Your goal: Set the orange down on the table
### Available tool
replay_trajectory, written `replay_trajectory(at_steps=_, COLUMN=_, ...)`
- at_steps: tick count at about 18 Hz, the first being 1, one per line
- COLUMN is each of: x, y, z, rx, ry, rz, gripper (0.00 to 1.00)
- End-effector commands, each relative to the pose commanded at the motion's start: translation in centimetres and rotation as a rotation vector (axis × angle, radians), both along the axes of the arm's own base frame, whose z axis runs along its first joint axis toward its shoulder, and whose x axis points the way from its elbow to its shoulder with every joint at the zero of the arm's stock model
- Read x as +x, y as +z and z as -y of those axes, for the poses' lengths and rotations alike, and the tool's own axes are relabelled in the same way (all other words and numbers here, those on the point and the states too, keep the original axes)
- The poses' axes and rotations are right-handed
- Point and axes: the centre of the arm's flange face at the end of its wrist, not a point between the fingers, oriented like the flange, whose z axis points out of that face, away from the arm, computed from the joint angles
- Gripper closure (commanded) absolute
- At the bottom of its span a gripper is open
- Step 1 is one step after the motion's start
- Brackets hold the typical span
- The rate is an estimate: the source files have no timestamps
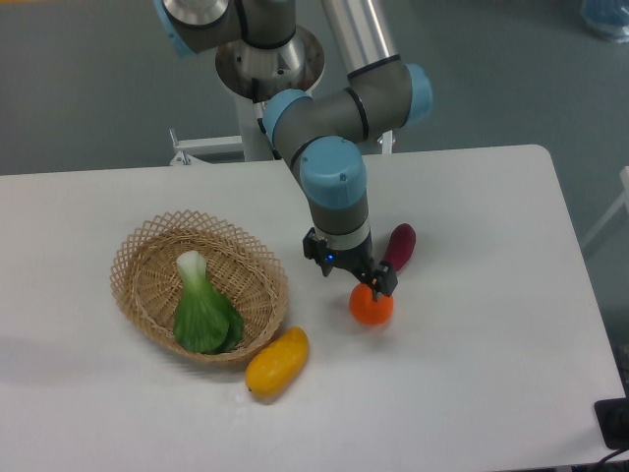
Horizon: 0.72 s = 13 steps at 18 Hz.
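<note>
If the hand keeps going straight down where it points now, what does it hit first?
Most likely the small round orange fruit, which sits right beneath the hand, on the white tabletop. Whether they already touch is unclear from this single view.

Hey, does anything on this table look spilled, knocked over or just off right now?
Nothing stands out. The orange sits on the table under the gripper; the basket is upright.
</note>
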Motion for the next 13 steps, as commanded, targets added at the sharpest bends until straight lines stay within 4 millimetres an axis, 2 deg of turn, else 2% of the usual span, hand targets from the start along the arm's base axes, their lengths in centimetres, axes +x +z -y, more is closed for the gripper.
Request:
replay_trajectory(at_steps=5, x=-1.7, y=0.5, z=0.4, rx=0.009, ry=0.023, rz=-0.011, gripper=0.0)
replay_trajectory(at_steps=8, x=-1.9, y=0.3, z=0.7, rx=0.019, ry=0.029, rz=0.005, gripper=0.0)
replay_trajectory(at_steps=10, x=-3.6, y=1.0, z=1.8, rx=0.108, ry=0.06, rz=0.06, gripper=0.0)
replay_trajectory(at_steps=13, x=-5.2, y=2.7, z=1.4, rx=0.134, ry=0.062, rz=0.039, gripper=0.0)
